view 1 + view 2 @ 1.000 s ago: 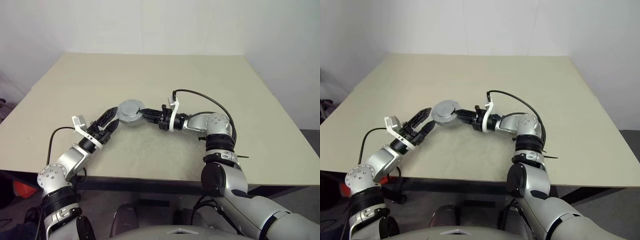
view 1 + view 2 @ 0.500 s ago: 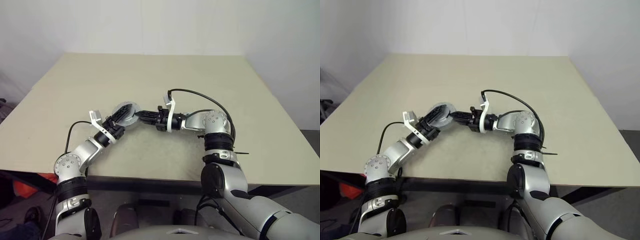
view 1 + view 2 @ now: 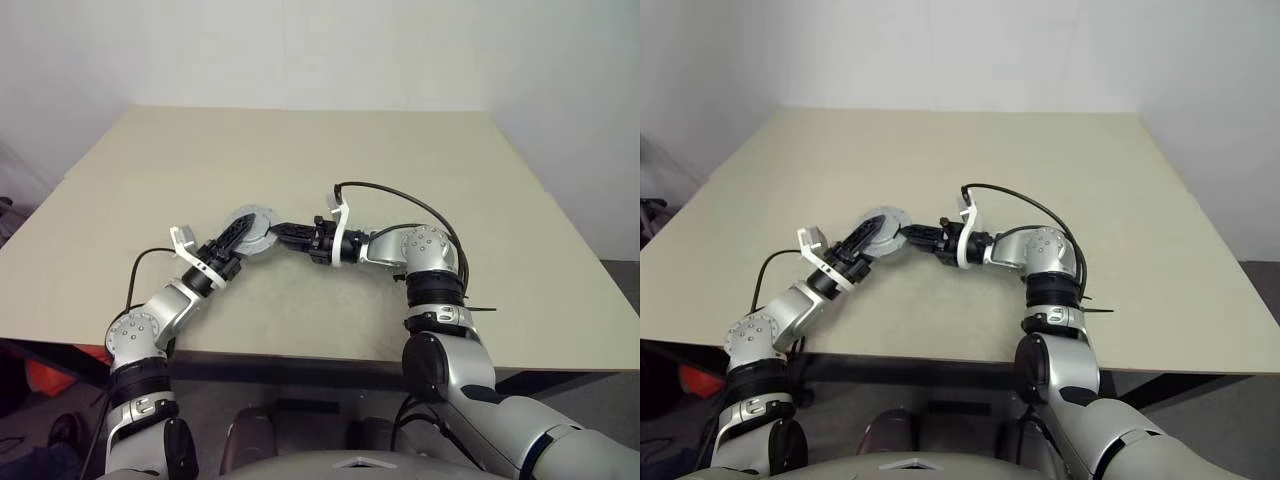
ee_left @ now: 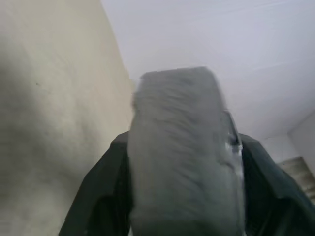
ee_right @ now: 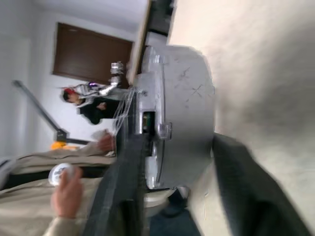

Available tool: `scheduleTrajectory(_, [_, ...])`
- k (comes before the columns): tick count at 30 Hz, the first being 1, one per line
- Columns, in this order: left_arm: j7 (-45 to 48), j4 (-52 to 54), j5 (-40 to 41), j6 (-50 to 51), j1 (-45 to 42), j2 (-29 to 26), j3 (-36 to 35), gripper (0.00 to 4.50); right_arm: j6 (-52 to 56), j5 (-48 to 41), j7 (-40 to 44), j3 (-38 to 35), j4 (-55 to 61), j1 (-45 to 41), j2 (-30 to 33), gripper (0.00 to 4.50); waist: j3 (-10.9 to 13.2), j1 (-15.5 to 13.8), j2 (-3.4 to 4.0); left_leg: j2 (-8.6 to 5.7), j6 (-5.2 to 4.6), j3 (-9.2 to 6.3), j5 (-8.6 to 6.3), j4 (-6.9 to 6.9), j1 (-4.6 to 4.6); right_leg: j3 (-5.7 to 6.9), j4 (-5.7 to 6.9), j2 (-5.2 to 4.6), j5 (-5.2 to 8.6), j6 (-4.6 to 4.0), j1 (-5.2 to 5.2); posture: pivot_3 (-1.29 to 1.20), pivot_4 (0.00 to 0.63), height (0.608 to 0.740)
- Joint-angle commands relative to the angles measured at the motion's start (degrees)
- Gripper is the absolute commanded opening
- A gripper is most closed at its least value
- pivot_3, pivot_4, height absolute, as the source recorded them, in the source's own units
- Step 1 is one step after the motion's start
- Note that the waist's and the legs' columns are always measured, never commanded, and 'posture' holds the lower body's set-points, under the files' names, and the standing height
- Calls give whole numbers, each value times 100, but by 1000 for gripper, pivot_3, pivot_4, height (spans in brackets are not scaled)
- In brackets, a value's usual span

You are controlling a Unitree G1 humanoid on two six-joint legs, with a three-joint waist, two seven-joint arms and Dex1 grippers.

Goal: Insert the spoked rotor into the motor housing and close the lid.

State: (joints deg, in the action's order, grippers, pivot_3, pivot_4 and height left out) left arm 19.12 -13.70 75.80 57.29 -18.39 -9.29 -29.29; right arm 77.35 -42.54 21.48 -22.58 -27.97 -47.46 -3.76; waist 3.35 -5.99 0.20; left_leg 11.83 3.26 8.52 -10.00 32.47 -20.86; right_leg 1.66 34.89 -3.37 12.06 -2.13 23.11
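The motor housing [image 3: 250, 231] is held up above the beige table [image 3: 400, 160], near its front-middle, caught between the two tools that meet there from either side. The left tool [image 3: 236, 237] reaches in from the robot's left and points forward and toward the right; its two black fingers [image 4: 98, 191] stand on either flank of the round grey body, and in the left wrist view that body bulges up between them, close and blurred, so the fingers look closed on the motor housing. The right tool [image 3: 283, 233] comes in from the opposite side, pointing toward the robot's left, roughly level — its fingers [image 5: 123, 187] straddle the silver cup's edge, one on the flat face and one on the rounded wall, though I cannot tell whether they press on the metal or stand just off it. In the right wrist view the motor housing [image 5: 177, 108] shows edge-on, with a smooth scratched silver wall and a thinner flange stacked against it; whether the lid or the spoked rotor is part of that stack cannot be made out. A black cable [image 3: 400, 195] arcs over the right forearm. In the background of the right wrist view a person [image 5: 69, 191] stands beyond the table's edge, and a dark door [image 5: 91, 51] is set in the wall behind.
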Motion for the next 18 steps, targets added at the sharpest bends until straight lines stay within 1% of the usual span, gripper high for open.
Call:
scheduleTrajectory(1, [-7,60,-237,-188,31,-38,62,2368,-486,-14,-27,99,432,-101,-37,3199,0,4,0,0,0,0,0,1,0,0,0,0,0,0,-1,0,0,740])
scheduleTrajectory(2, [-14,61,-301,-264,34,-29,58,2368,-588,24,-60,136,422,-90,-30,3473,0,7,0,1,0,0,0,2,0,0,0,0,-2,3,-1,0,0,740])
scheduleTrajectory(7, [-74,-23,-531,-670,-14,8,-133,2368,-1045,100,-395,-21,63,-158,-4,3473,-1,14,-3,3,0,0,0,4,1,1,0,1,-4,5,-2,0,0,740])
scheduleTrajectory(10, [-199,-98,-727,-1273,-60,-60,-441,2368,-1139,134,-425,28,70,-109,53,3473,-1,22,-3,3,0,0,0,5,0,1,0,1,-4,5,-1,0,0,740])
scheduleTrajectory(13, [-397,-293,-785,-1750,-87,-260,-872,2368,-1184,157,-389,89,79,-26,119,3473,-1,49,-4,4,0,-1,0,4,1,1,0,3,-6,6,-1,0,0,740])
scheduleTrajectory(18, [-568,-367,-988,-1913,15,-434,-1004,2368,-1261,59,-441,0,40,8,127,3473,0,27,-9,3,-2,-2,-1,5,-1,1,-2,3,-6,7,-1,0,0,740])
